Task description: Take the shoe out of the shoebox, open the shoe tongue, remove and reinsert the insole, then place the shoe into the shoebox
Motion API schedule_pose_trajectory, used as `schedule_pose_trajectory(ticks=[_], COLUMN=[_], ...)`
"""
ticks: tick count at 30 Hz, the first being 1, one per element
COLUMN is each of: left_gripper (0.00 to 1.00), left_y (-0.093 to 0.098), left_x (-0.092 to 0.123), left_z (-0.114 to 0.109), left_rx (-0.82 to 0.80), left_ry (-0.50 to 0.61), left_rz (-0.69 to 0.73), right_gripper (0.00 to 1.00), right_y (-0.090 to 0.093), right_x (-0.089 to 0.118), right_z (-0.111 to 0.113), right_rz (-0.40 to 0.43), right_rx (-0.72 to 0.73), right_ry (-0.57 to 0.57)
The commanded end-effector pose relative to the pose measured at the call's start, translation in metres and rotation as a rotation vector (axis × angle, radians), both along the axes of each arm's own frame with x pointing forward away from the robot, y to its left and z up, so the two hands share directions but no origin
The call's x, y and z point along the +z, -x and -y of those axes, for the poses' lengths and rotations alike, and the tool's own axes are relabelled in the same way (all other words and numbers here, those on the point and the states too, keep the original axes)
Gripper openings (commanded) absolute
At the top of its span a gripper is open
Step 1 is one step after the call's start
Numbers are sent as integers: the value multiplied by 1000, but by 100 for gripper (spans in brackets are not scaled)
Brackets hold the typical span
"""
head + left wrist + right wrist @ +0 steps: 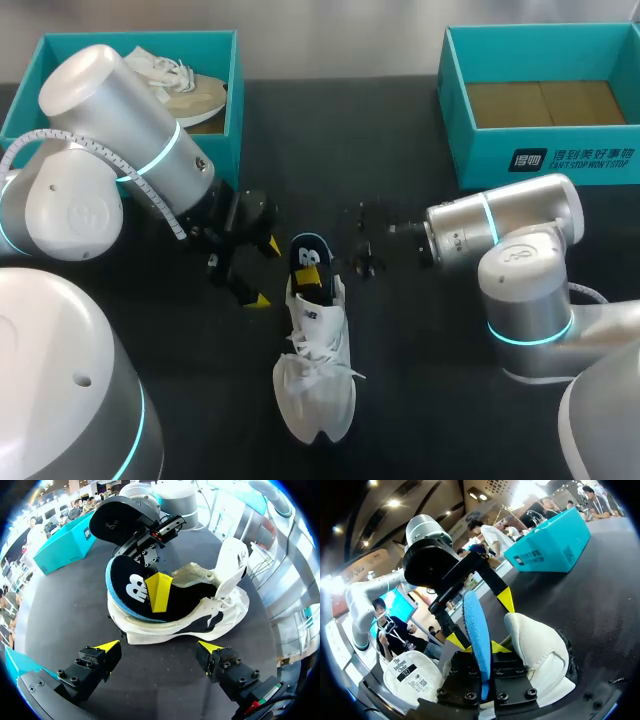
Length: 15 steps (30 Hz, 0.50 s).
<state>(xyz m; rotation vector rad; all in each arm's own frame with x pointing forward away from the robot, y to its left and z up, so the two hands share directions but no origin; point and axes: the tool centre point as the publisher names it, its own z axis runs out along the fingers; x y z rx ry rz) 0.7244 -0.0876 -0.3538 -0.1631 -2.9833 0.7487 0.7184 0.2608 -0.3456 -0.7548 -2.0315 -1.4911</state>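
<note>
A white sneaker [318,372] lies on the black table, toe toward me. Its dark insole [309,258], blue-edged with a white logo, stands partly out of the heel opening. My right gripper [322,276] is shut on the insole, one yellow finger [159,591] lying flat against its face. In the right wrist view the insole's blue edge [478,630] runs up between the right gripper [483,650] tips, beside the white heel [536,647]. My left gripper [264,270] is open just left of the heel. In its own view the left gripper [159,647] faces the shoe [210,615] side without touching.
A teal box [232,95] at the back left holds another pale shoe [180,85]. A second teal box [545,155] at the back right shows only a brown cardboard floor. Both arms crowd the middle of the table around the shoe.
</note>
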Motion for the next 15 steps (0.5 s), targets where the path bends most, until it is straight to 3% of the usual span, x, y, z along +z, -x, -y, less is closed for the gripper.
schedule_pose_trajectory(ticks=[1,9,15], left_gripper=[100,100,100], left_y=[0,0,0], left_x=[-1,-1,-1], left_z=[0,0,0], left_rx=[-1,-1,-1], left_ry=[1,1,1], left_rz=[0,0,0], right_gripper=[0,0,0], right_y=[6,24,26], right_x=[-8,-23,-25], right_z=[-2,-5,-5], right_rz=[-22,-76,-82], right_rx=[-9,-37,-51], right_ry=[0,-29,-38])
